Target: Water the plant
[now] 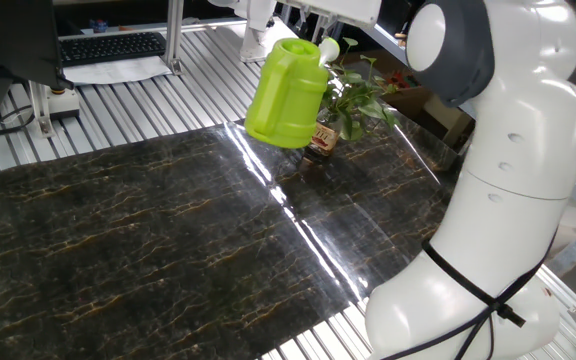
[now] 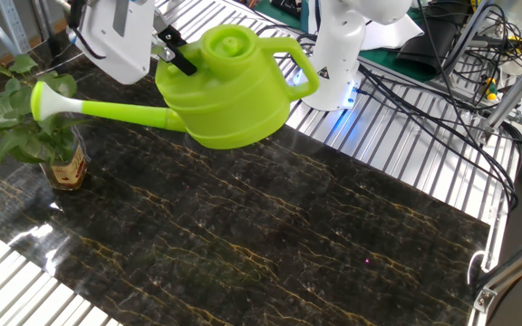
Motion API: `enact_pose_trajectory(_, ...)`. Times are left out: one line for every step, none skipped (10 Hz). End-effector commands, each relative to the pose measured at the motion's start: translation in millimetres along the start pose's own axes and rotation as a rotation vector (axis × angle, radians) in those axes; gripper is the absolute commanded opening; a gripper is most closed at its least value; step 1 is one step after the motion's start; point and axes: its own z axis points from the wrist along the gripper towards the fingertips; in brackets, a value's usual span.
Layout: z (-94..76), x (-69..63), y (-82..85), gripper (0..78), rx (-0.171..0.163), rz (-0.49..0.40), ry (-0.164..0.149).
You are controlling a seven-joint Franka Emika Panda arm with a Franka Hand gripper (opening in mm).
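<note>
- Where the dark marbled counter [image 2: 270, 226] meets its far edge, the plant [image 2: 21, 122] stands upright in a small brown jar [image 2: 66, 167] with a yellowish label; in the one fixed view the plant [image 1: 353, 100] sits at the far right corner of the slab, partly hidden behind the can.
- Its broad green leaves spread out to the sides and above the jar's mouth.
- A lime-green watering can [image 2: 229, 91] hangs in the air, clear of the counter, with its long spout [image 2: 107, 110] reaching toward the plant.
- The pale rose at the spout's tip [image 2: 48, 95] sits over the leaves, above the jar, in the other fixed view; whether it touches a leaf cannot be told.
- No water is visible at the rose.
- The can's body is tipped slightly, spout end lower than the handle [image 2: 297, 68].
- The claw [image 2: 172, 56] meets the can at its top, next to the round lid, and carries it; its black fingers appear pinched on the can, though the exact hold is hidden.
- The white arm [image 1: 508, 150] rises from its base at the near right of the one fixed view.
- A keyboard [image 1: 113, 45] lies beyond the counter on the ribbed metal surface.
</note>
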Motion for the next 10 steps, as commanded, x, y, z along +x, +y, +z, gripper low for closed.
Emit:
enact_pose_trajectory(-5.0,4.3,0.3,2.2,-0.010,0.016,0.075)
enact_pose_trajectory(-4.3,4.6,0.3,2.2,-0.009,0.018,0.088)
enact_pose_trajectory(-3.5,4.9,0.3,2.2,-0.008,0.018,0.093)
enact_pose_trajectory(-3.5,4.9,0.3,2.2,-0.005,0.017,0.096)
enact_pose_trajectory(-3.5,4.8,0.3,2.2,-0.002,0.018,0.101)
enact_pose_trajectory(-3.5,4.8,0.3,2.2,0.000,0.018,0.106)
enact_pose_trajectory(-3.5,4.6,0.2,2.2,0.004,0.020,0.121)
enact_pose_trajectory(-3.5,4.5,0.2,2.2,0.008,0.021,0.132)
enact_pose_trajectory(-3.6,4.2,0.1,2.2,0.010,0.023,0.143)
enact_pose_trajectory(-3.6,4.1,0.1,2.2,0.013,0.026,0.153)
